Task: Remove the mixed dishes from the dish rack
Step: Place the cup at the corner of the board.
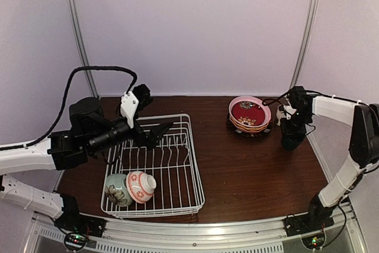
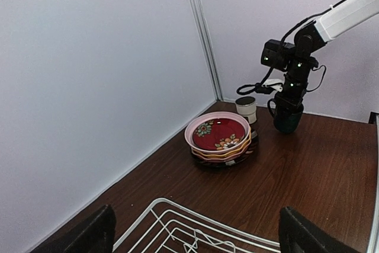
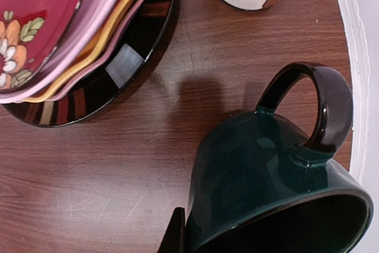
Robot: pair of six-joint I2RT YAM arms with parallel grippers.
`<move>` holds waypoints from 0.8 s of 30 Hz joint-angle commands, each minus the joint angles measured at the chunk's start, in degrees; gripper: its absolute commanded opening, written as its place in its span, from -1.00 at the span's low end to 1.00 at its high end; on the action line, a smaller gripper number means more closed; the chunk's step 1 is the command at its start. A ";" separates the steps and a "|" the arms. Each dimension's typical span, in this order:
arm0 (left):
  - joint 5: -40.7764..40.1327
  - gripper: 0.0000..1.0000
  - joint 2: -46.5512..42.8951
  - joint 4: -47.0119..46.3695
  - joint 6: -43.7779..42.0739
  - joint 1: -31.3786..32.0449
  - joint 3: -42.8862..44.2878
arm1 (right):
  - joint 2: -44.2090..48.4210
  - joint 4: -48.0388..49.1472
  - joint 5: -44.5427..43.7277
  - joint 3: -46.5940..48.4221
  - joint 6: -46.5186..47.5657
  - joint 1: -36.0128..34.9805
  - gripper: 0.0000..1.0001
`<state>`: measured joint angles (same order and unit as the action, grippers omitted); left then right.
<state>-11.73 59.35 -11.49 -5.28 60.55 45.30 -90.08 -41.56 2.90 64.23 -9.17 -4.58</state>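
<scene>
My right claw (image 2: 288, 106) is pinched almost closed on the rim of the teal mug (image 3: 254, 164), low over the far right of the tabletop (image 1: 237, 170), just beside the white cup (image 2: 246, 109) and near the stack of plates (image 1: 249, 115). If I let go before its base sits flat, or swing out carelessly, I judge the mug could tip or knock the cup. My left claw (image 1: 153, 134) hangs wide open and empty above the dish rack (image 1: 195, 176), where a green bowl (image 1: 116, 189) and a pink bowl (image 1: 142, 185) wait in the near left corner, and I can read no brand, label or writing anywhere
</scene>
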 commanded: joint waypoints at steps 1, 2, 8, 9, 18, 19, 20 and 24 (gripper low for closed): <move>-0.64 0.95 -0.27 2.05 2.20 -1.21 1.91 | -2.14 2.37 -1.95 2.75 1.31 0.53 -0.98; -0.66 0.95 -0.29 2.51 2.42 -1.38 2.02 | -2.68 2.32 -1.95 2.94 1.40 0.54 -0.96; -1.18 0.95 0.32 6.95 3.39 -2.01 3.15 | -4.24 2.28 -2.36 2.76 1.90 0.62 -0.78; -1.46 0.95 0.54 8.56 3.68 -2.07 3.79 | -4.31 2.30 -2.41 2.65 1.89 0.62 -0.71; -0.25 0.95 2.16 29.33 10.29 -3.59 11.31 | -3.48 1.51 -2.63 3.49 2.13 0.71 -0.11; 0.54 0.95 2.49 31.78 10.89 -3.60 12.23 | -2.97 1.49 -2.63 3.53 2.14 0.71 -0.02; 1.21 0.95 3.10 34.50 11.76 -3.68 13.13 | -2.36 1.51 -2.52 3.56 2.18 0.69 0.07; 3.29 0.95 5.67 45.36 13.97 -3.70 17.11 | 0.63 0.91 -1.12 4.20 2.24 0.70 0.55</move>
<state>-11.38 62.59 20.56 4.91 57.30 58.78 -93.34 -39.88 1.52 66.41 -7.22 -4.36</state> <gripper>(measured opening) 0.974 0.677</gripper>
